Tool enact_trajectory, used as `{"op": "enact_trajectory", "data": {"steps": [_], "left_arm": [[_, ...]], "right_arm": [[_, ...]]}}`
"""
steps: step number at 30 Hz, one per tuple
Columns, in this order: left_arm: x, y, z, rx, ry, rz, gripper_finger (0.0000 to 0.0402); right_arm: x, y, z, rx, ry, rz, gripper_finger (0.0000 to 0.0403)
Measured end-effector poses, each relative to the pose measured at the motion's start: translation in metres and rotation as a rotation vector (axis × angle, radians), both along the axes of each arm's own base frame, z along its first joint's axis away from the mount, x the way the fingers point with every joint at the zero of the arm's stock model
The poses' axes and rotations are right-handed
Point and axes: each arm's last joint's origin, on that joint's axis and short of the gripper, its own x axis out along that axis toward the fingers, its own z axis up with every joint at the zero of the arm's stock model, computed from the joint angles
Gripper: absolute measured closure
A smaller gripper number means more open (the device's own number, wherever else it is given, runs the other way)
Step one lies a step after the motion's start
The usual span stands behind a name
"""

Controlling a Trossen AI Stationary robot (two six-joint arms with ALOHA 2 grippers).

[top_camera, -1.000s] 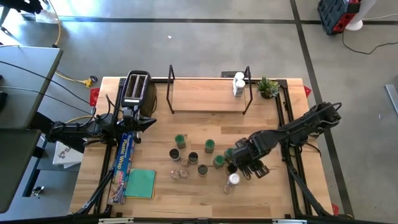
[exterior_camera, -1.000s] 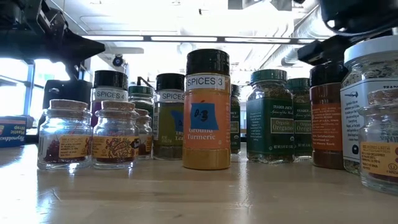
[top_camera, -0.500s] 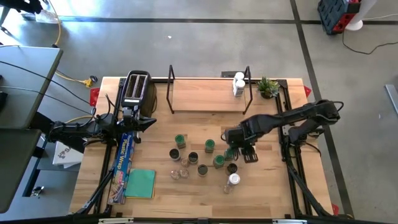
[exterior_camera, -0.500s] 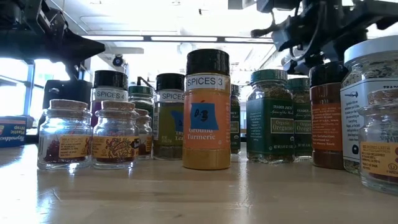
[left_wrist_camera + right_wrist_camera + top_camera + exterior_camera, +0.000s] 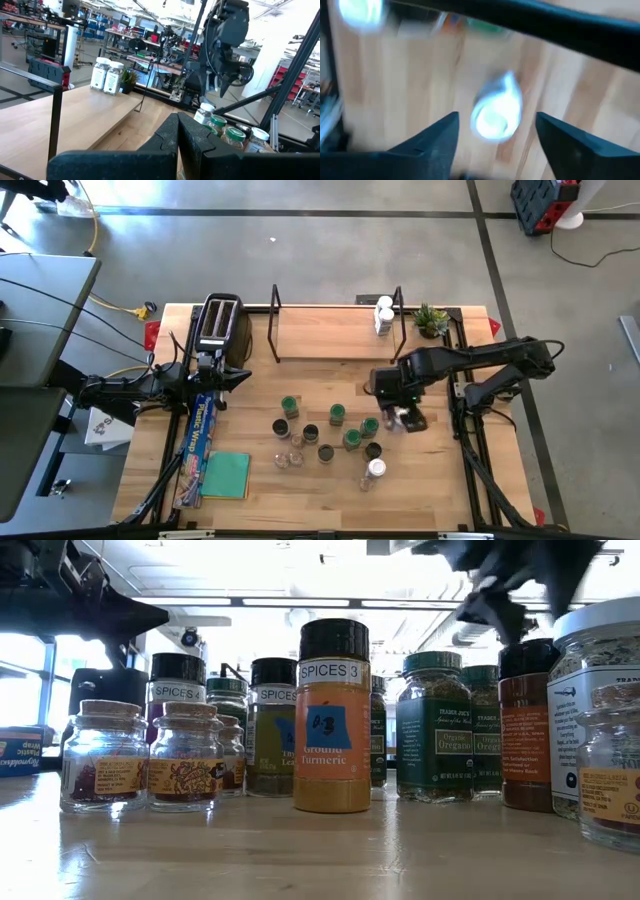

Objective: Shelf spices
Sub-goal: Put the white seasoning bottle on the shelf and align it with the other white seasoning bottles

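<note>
Right gripper [image 5: 405, 417] open, empty, above the right-hand spices [image 5: 345, 435]. We centre over one lid first. Left gripper [image 5: 177, 132] closed.

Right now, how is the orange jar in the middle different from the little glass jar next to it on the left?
In the low view, the turmeric jar is tall with a black screw lid; the glass jar is short with a cork stopper. The turmeric jar shows orange powder and a blue sticker; the glass jar is clear with a yellowish label. Both stand upright on the table.
</note>
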Motion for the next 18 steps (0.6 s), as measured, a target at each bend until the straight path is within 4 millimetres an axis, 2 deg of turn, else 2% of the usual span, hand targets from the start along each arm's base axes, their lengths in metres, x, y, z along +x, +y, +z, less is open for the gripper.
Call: {"op": "enact_trajectory", "data": {"steps": [4,7,18], "left_arm": [[0.000,0.000,0.000,0.000,0.000,0.000,0.0401],[0.000,0.000,0.000,0.000,0.000,0.000,0.0401],[0.000,0.000,0.000,0.000,0.000,0.000,0.0401]], "right_arm": [[-0.011,0.006,-0.009,0.036,0.074,0.172,0.0114],[-0.010,0.010,-0.018,-0.035,0.045,0.262,0.0112],[-0.008,0.014,-0.044,-0.115,-0.013,0.307,0.0112]]}}
